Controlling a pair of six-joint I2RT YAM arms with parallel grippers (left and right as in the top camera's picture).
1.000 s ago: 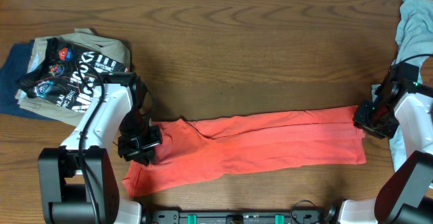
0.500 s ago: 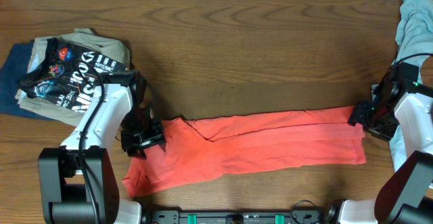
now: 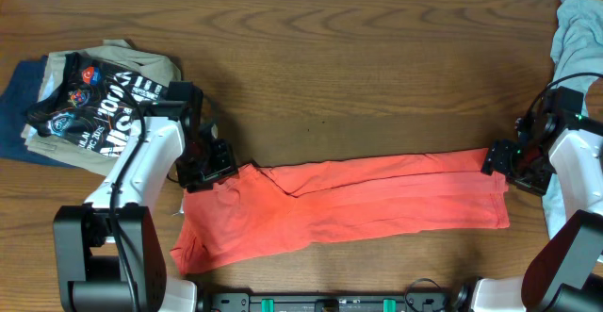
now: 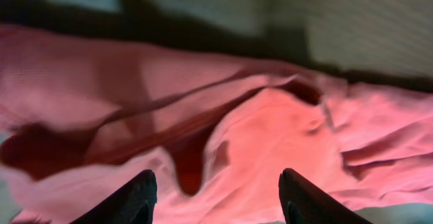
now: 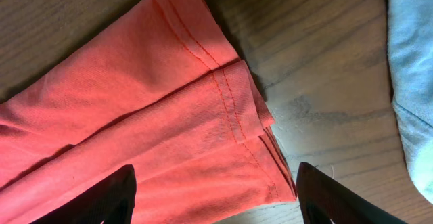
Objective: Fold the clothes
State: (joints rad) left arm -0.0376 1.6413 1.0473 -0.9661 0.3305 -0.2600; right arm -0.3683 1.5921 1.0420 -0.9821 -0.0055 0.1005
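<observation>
Jaws on L gripper (image 3: 209, 166) & R gripper (image 3: 505, 161) are parting, empty, off the T-shirt (image 3: 377, 204) ends: you're finishing this fold.

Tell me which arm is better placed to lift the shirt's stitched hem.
Right, probably: the right gripper stands open over the hem of the T-shirt; the left gripper is at the opposite end.

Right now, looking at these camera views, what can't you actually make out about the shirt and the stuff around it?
- All views: the red-orange shirt lies folded into a strip, so no chest print shows.
- Left wrist: soft and shadowed; the fingers are cut off by the bottom edge.
- Overhead: the pale garment is cut off by the right edge.
- Overhead: the navy garment is mostly buried under the black printed shirt.
</observation>
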